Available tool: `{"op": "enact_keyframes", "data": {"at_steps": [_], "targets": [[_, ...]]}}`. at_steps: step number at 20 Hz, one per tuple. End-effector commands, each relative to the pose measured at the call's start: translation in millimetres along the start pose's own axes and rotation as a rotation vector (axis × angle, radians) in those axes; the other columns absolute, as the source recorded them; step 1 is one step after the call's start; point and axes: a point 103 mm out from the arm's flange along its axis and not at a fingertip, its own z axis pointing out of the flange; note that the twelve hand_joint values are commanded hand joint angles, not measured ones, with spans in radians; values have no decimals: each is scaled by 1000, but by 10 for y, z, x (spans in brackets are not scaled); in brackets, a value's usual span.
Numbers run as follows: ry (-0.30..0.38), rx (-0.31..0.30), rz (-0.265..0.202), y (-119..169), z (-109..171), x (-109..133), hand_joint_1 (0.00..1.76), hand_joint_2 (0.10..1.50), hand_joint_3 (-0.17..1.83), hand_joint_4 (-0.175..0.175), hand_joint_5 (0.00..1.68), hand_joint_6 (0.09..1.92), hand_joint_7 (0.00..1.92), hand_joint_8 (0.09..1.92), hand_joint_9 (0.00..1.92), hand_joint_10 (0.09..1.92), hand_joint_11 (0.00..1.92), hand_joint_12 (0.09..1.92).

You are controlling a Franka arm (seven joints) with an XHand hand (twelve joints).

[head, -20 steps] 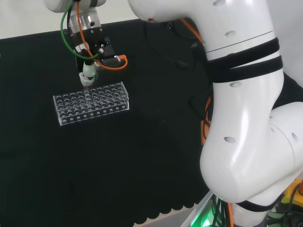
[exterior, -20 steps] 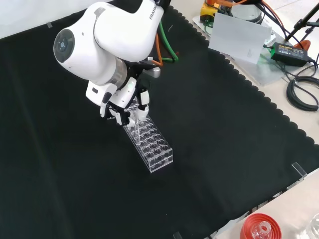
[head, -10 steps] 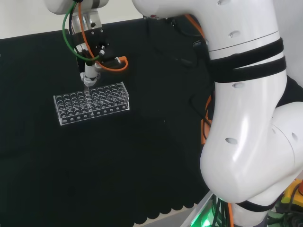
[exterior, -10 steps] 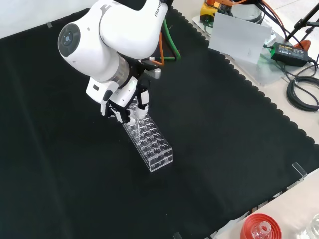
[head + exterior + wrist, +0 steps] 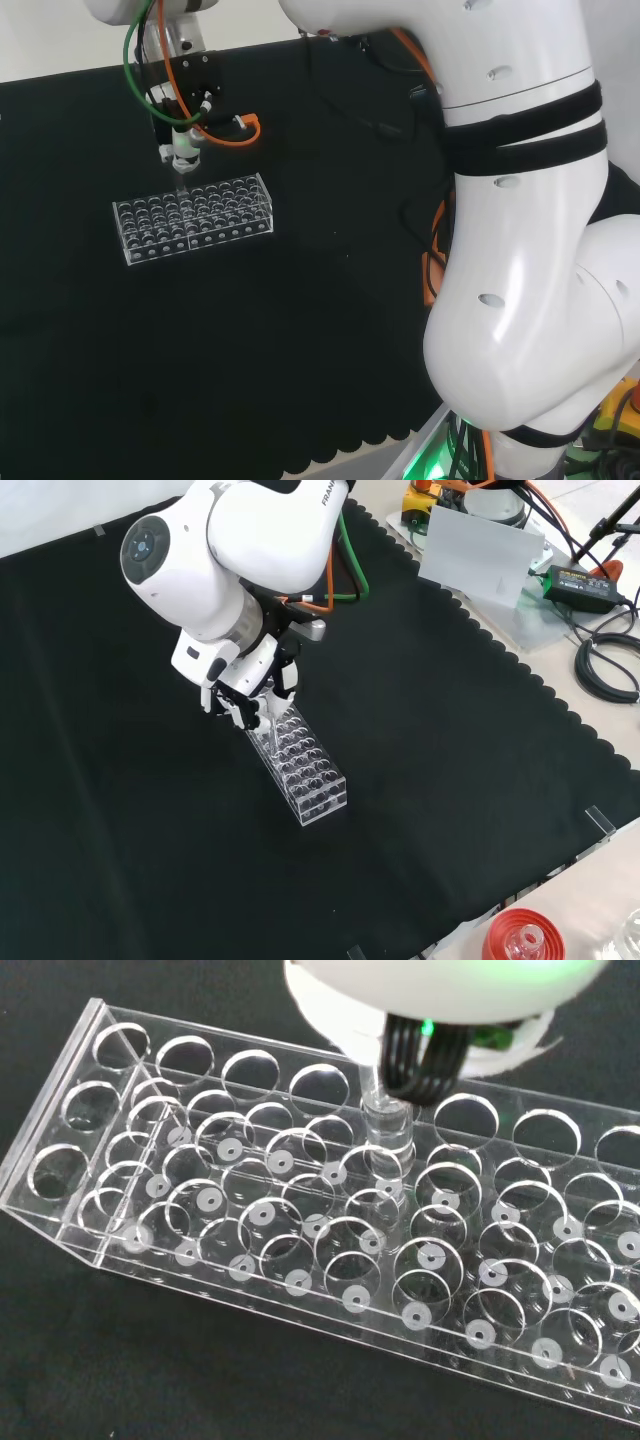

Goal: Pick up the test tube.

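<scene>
A clear plastic test tube rack [image 5: 192, 217] lies on the black cloth, left of the arm's white links in the head view. The black and white hand [image 5: 180, 148] hangs over the rack's far edge, fingers curled round the top of a clear test tube [image 5: 183, 186]. The tube stands upright, its lower end still in a hole of the rack. In the front view the hand [image 5: 238, 693] is at the rack's [image 5: 303, 768] upper left end, with the tube [image 5: 262, 724] below it. In the wrist view white fingertips [image 5: 420, 1052] pinch the tube [image 5: 387, 1142] above the rack [image 5: 250, 1220].
Orange and green cables [image 5: 235, 128] trail from the wrist. Off the cloth in the front view lie a red ribbed stand [image 5: 520, 938], a grey plate [image 5: 482, 555] and black cables [image 5: 605, 665]. The cloth's scalloped edge [image 5: 520, 675] runs along the right.
The hand has risen a little and drawn the test tube partly out of the rack. The rack has stayed in place.
</scene>
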Motion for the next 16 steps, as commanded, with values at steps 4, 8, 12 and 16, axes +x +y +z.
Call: {"op": "enact_keyframes", "data": {"at_steps": [4,8,12,16], "targets": [[-23,-42,-19,16,-118,43,1433,582,738,-175,1271,659,1385,772,1306,459,714,1245],[-28,-47,-25,1,-151,52,1436,566,750,-175,1296,621,1408,734,1333,415,722,1242],[-30,-57,-25,-20,-161,37,1437,556,758,-175,1312,595,1419,714,1357,376,729,1239],[-31,-68,-25,-51,-234,7,1439,546,771,-175,1320,586,1426,704,1367,368,753,1233]]}}
